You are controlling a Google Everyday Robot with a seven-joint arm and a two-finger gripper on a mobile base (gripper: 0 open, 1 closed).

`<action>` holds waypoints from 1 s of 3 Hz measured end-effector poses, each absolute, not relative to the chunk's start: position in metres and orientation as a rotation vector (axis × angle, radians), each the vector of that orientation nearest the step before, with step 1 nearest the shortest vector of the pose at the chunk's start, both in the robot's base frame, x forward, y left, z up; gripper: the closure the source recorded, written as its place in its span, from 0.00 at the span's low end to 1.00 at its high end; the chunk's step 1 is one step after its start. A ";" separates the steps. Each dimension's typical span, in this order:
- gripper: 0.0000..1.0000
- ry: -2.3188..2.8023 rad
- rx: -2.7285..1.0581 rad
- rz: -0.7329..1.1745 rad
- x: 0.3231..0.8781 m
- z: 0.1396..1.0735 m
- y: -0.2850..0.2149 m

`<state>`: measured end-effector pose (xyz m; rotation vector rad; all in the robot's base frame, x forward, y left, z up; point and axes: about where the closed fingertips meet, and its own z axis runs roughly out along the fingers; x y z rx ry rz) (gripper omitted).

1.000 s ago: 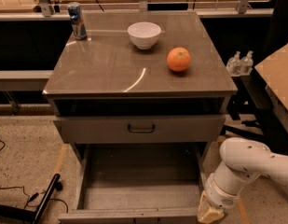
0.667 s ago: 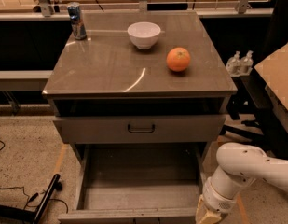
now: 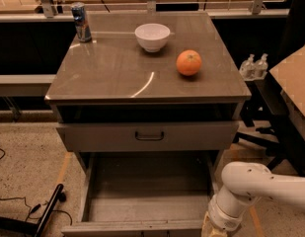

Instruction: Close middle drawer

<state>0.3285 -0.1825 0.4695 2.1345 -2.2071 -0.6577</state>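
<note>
Just left of the gripper point(image 3: 214, 229), the middle drawer point(image 3: 142, 204) stands pulled far out, below the taller top drawer point(image 3: 147, 136). The gripper sits low by the drawer's front right corner, probably placed to push it in; whether it is released or clenched cannot be told.

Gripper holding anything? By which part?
Cannot tell. The gripper is at the picture's bottom edge, by the open middle drawer's front right corner, mostly cut off.
</note>
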 end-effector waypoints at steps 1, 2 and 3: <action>1.00 -2.186 2.162 -0.637 0.332 0.454 -0.177; 1.00 -2.176 2.184 -0.624 0.338 0.442 -0.175; 1.00 -2.195 2.201 -0.606 0.349 0.435 -0.175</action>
